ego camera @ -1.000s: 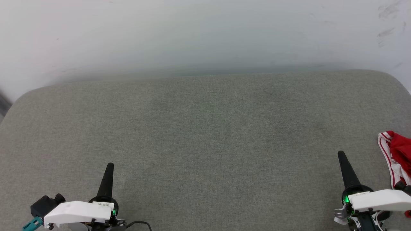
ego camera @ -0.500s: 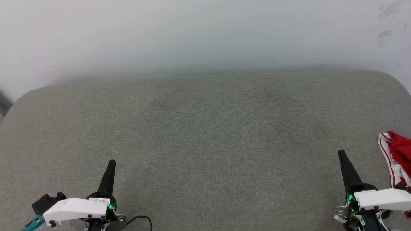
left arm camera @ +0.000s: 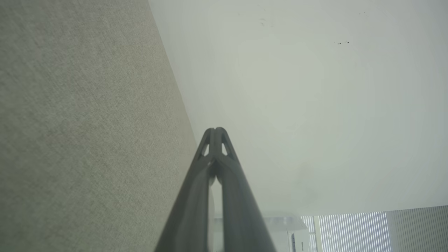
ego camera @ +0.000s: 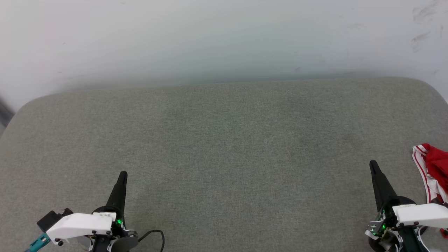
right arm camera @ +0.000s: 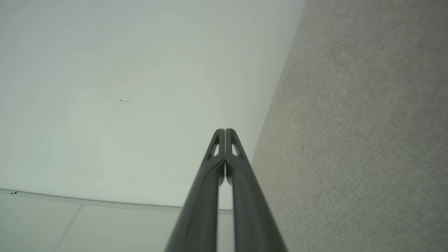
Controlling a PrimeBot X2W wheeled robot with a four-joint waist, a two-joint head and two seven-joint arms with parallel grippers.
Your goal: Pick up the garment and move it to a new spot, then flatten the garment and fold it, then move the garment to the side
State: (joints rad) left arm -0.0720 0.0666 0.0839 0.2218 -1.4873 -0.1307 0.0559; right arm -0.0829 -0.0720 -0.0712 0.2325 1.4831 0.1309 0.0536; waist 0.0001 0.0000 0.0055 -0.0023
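Note:
The garment (ego camera: 434, 169), red with red-and-white striped trim, lies bunched at the far right edge of the head view, partly cut off by the frame. My right gripper (ego camera: 373, 165) stands at the lower right, a little left of the garment and apart from it, fingers pressed together and empty. In the right wrist view its gripper (right arm camera: 224, 131) shows both tips touching. My left gripper (ego camera: 123, 174) is at the lower left, far from the garment, shut and empty; the left wrist view shows that gripper (left arm camera: 215, 130) with tips together.
A wide grey-green fabric cushion (ego camera: 224, 140) spreads across the head view, with rounded far corners. A pale wall (ego camera: 210, 38) rises behind it. A black cable (ego camera: 154, 235) loops beside my left wrist.
Both grippers have crept slightly forward, their tips a little higher in the head view. The garment lies where it was.

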